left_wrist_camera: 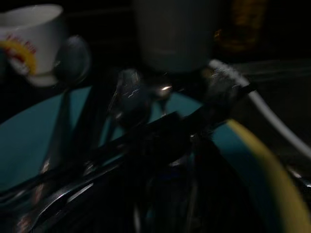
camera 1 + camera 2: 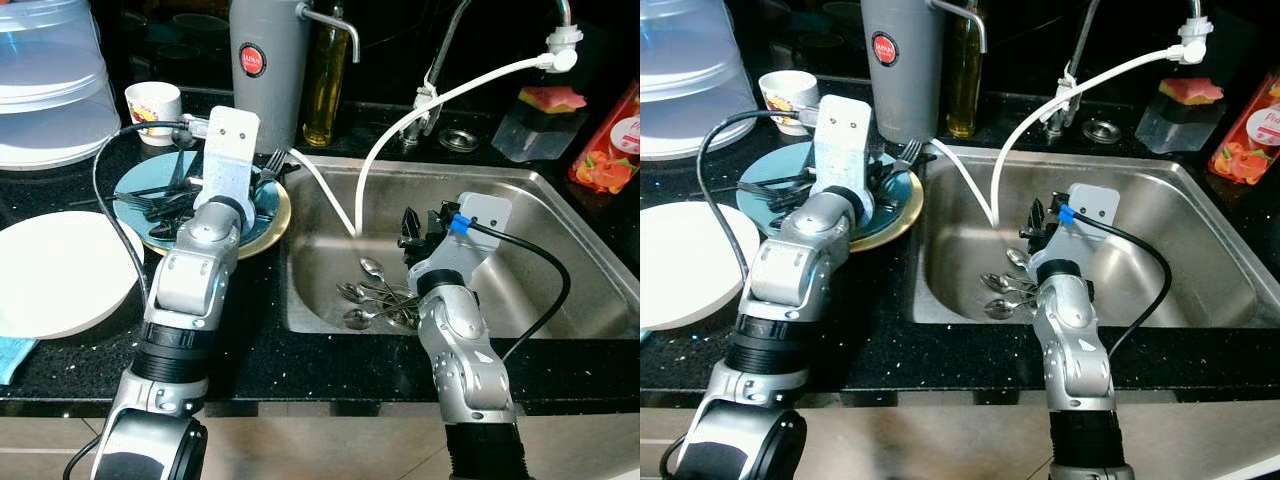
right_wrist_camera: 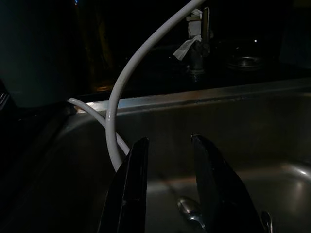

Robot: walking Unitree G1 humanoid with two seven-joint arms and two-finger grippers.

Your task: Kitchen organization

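A teal plate (image 2: 265, 203) resting on a yellow-rimmed plate sits on the black counter left of the sink and holds several forks and spoons (image 2: 160, 205). My left arm's wrist mount (image 2: 228, 150) hangs over this plate and hides its gripper. The left wrist view is dark, showing the cutlery (image 1: 131, 97) and the teal plate (image 1: 29, 141) close up. Several spoons (image 2: 375, 298) lie on the floor of the steel sink (image 2: 560, 290). Just above and behind them my right gripper (image 2: 418, 228) stands open, with nothing between its fingers (image 3: 131, 189).
A white hose (image 2: 420, 110) curves from the tap down into the sink beside my right gripper. Behind the teal plate stand a paper cup (image 2: 153, 105), a grey canister (image 2: 265, 70) and an oil bottle (image 2: 325, 80). A white plate (image 2: 60, 270) lies at left.
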